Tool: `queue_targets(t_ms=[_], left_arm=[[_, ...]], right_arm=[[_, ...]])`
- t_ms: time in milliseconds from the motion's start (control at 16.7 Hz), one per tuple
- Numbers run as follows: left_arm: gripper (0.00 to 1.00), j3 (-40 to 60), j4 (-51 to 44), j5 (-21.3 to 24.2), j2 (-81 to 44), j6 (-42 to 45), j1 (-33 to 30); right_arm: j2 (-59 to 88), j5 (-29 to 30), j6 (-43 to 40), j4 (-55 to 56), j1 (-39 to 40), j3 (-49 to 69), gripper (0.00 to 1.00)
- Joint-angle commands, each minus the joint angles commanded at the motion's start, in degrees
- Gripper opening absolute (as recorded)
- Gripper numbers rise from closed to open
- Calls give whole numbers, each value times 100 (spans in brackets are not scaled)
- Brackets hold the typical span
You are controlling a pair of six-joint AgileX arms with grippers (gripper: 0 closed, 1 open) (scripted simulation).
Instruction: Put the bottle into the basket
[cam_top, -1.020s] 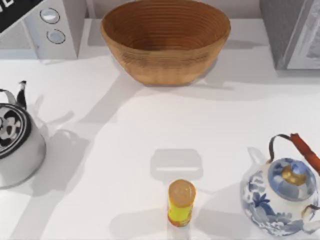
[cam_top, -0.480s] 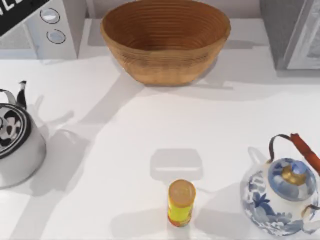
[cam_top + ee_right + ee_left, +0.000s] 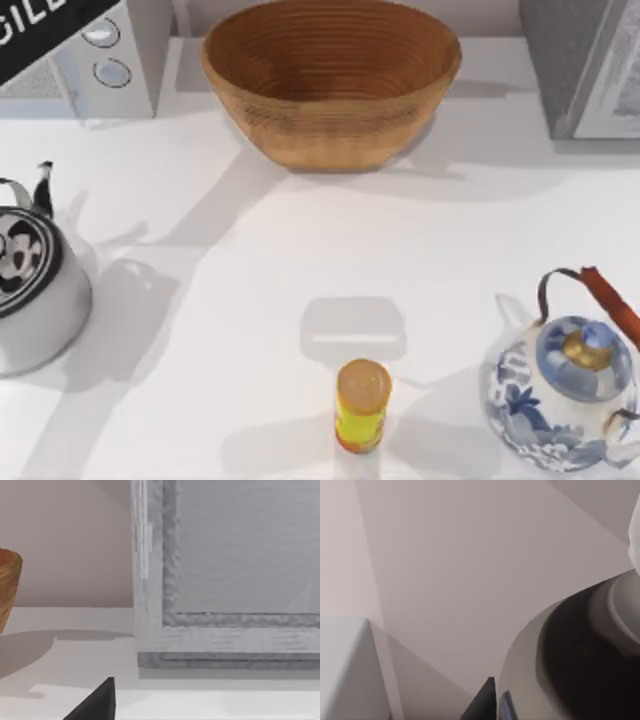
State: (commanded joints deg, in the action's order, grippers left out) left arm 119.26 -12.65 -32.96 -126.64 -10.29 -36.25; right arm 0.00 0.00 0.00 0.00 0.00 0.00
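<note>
The bottle is out of view. The basket point(image 3: 330, 80), a wide light-brown woven bowl with ribbed rings inside, stands at the back middle of the table, and its hollow shows nothing in it. Its rim point(image 3: 7, 587) also appears in the right wrist view. A black lettered part of my left arm point(image 3: 45, 30) crosses the back left corner above the white appliance. A dark edge of my left gripper point(image 3: 482, 702) shows in the left wrist view, beside a rounded grey and dark shape point(image 3: 570, 655) that I cannot identify. A dark edge of my right gripper point(image 3: 97, 702) hangs above the table near a grey framed panel.
A short yellow container with an orange lid point(image 3: 362, 405) stands at the front middle. A silver kettle point(image 3: 30, 285) sits at the left, a blue-and-white teapot point(image 3: 565, 385) at the front right. A white appliance with dials point(image 3: 105, 60) and a grey cabinet point(image 3: 585, 65) flank the basket.
The black lettered part of my left arm has slid further into the back left corner, toward the right. The things on the table have not moved.
</note>
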Motion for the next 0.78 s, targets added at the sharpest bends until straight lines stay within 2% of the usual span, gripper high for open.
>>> queue_targets(t_ms=[240, 780], left_arm=[[0, 3, 5, -4, -14, -20, 14], [68, 3, 5, -4, -14, -20, 14]], right_arm=[[0, 0, 0, 0, 0, 0, 100], [0, 0, 0, 0, 0, 0, 100]])
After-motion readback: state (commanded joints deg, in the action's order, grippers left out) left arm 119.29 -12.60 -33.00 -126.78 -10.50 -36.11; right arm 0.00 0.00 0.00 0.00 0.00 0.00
